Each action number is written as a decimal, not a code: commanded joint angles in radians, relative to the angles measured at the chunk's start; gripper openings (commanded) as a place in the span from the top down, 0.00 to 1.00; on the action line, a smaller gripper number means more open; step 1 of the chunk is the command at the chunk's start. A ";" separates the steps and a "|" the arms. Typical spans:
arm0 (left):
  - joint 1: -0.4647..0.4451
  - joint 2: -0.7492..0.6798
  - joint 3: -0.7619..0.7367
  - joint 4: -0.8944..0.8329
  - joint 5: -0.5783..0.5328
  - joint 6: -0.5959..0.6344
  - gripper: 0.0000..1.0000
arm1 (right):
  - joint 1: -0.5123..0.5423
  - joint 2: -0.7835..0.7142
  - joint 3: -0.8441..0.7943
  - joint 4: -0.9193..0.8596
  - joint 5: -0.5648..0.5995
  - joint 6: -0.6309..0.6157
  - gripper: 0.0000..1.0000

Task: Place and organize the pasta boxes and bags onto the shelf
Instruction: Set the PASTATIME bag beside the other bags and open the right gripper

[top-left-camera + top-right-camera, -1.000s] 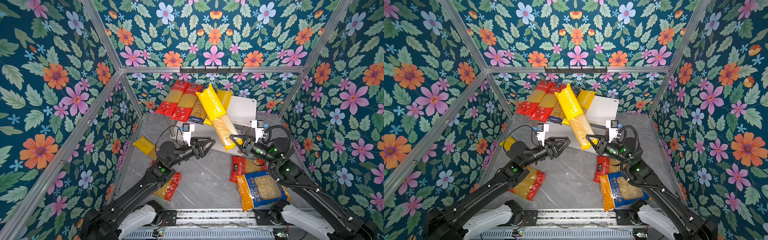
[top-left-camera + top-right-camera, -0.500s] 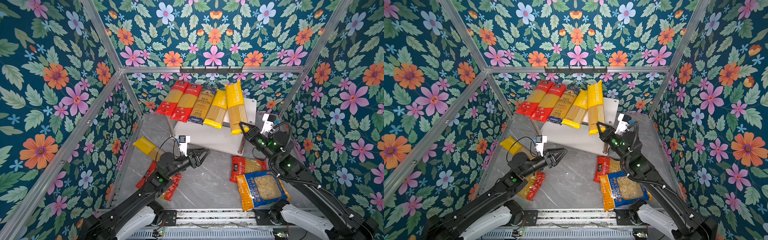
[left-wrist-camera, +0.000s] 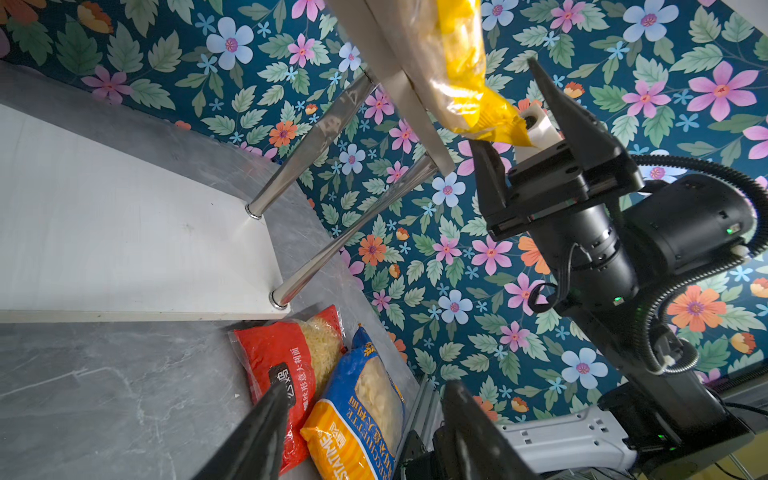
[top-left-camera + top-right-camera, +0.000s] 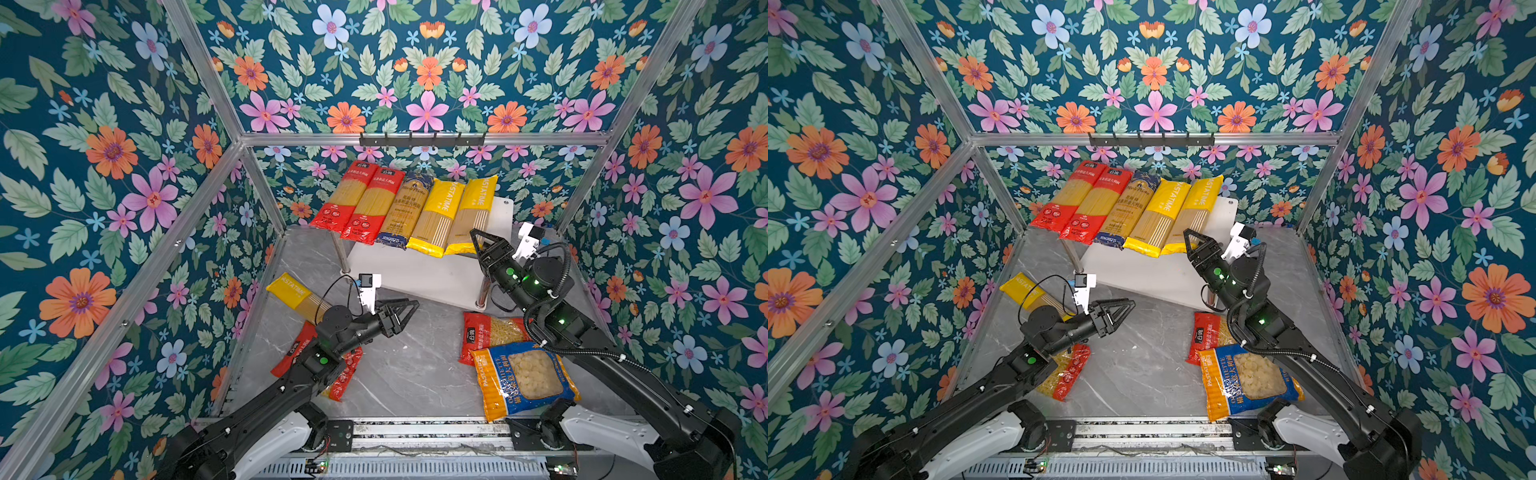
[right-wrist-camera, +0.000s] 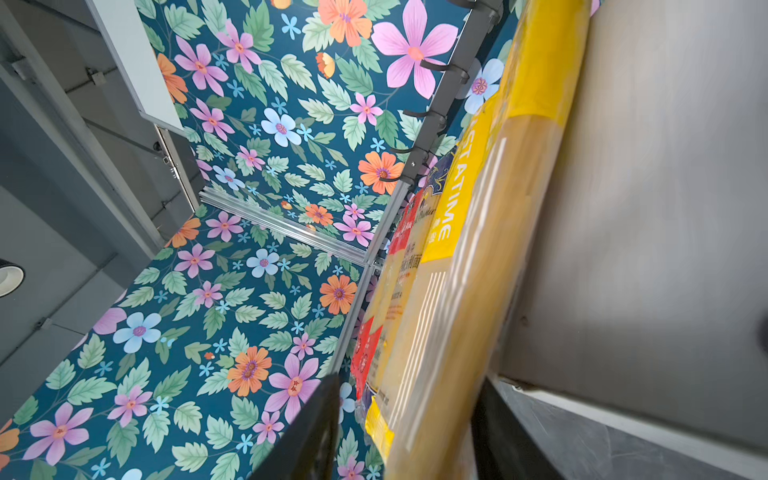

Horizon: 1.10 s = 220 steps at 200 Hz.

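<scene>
The white shelf (image 4: 500, 216) holds five spaghetti packs side by side on its top tier: two red (image 4: 345, 195), one navy-gold (image 4: 405, 208), two yellow (image 4: 438, 216). My right gripper (image 4: 478, 239) (image 5: 407, 382) stands open around the near end of the rightmost yellow pack (image 5: 478, 249), with a gap at one finger. My left gripper (image 4: 409, 309) (image 3: 368, 388) hangs open and empty above the table. On the table lie a yellow pack (image 4: 291, 293), a red macaroni bag (image 4: 347, 374) partly under the left arm, another red bag (image 4: 486, 336) and a blue-orange shells bag (image 4: 523, 378).
The shelf's lower tier (image 4: 415, 274) is bare white board between chrome legs (image 3: 316, 137). A black hook rail (image 4: 422, 139) runs along the back frame. Floral walls close in on three sides, and a metal rail (image 4: 415, 428) edges the front.
The right gripper swung the tilted yellow pack straight onto the top tier beside the others, then opened its jaws. The left gripper sank almost straight down.
</scene>
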 commanded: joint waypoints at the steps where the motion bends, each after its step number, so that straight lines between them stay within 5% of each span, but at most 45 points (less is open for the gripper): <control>1: 0.000 0.009 0.002 0.044 0.008 0.009 0.38 | 0.003 -0.033 -0.013 -0.024 0.028 0.015 0.44; 72: -0.001 0.022 0.001 0.057 0.013 0.004 0.38 | -0.004 -0.034 -0.001 -0.126 0.006 -0.033 0.59; 134: -0.001 0.007 -0.012 0.056 0.006 -0.003 0.38 | -0.020 0.011 0.034 -0.148 -0.102 -0.043 0.85; 220: -0.003 0.027 -0.006 0.063 0.013 -0.008 0.39 | -0.028 -0.001 0.050 -0.190 -0.239 -0.026 0.93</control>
